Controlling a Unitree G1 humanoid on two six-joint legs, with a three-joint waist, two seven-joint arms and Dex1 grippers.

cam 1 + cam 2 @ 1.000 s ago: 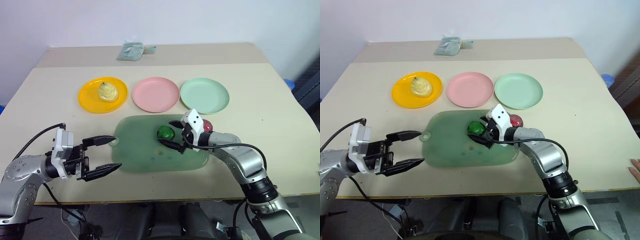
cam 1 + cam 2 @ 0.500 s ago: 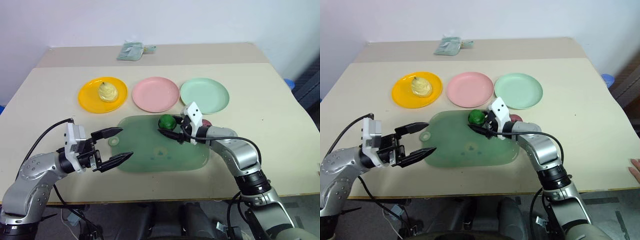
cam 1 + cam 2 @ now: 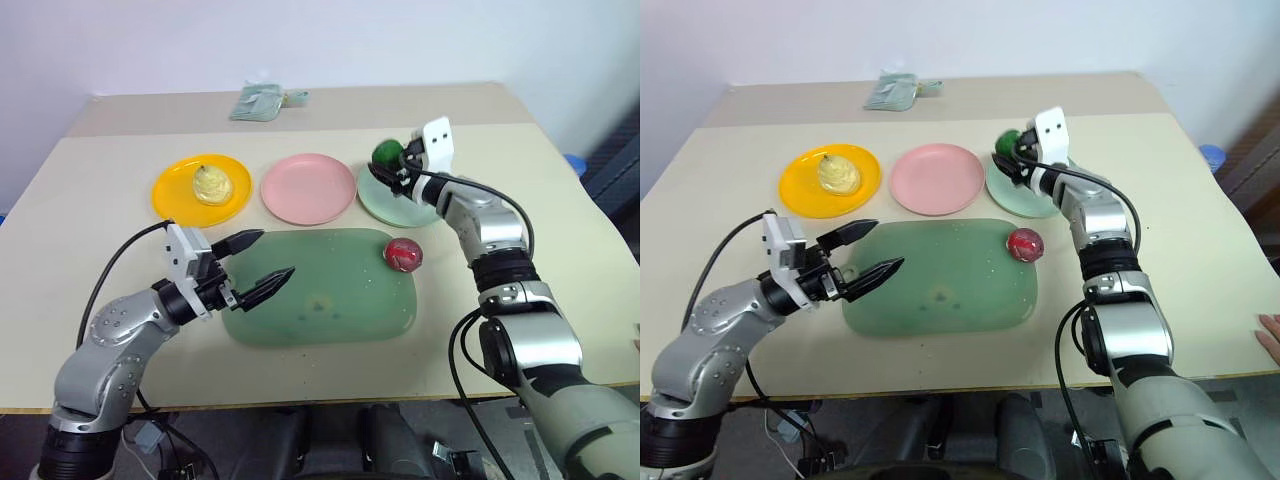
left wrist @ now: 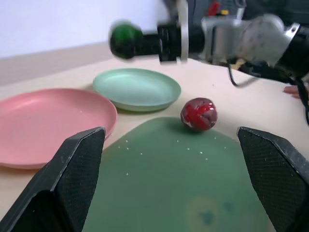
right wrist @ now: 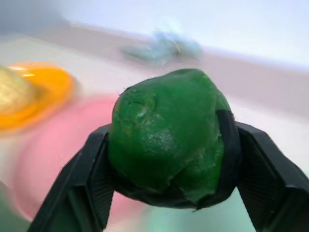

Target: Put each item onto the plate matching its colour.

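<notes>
The dark green ball [image 3: 387,153], pinched across its middle by our right pincer [image 3: 392,165], hangs over the mint green plate [image 3: 392,203] near the tabletop's far edge; it looks light, slightly yielding. Our left pincer [image 3: 256,268] gapes empty

A plain indoor test room, most likely a robotics lab rather than a home or kitchen. A bare beige table [image 3: 520,240] stands against a blank white wall [image 3: 300,40], set out only with toy-sized props: three coloured plastic plates [image 3: 309,188] in a neat row and a translucent green tray [image 3: 330,310]. A crumpled cloth [image 3: 255,102] lies at the table's far edge.
</notes>
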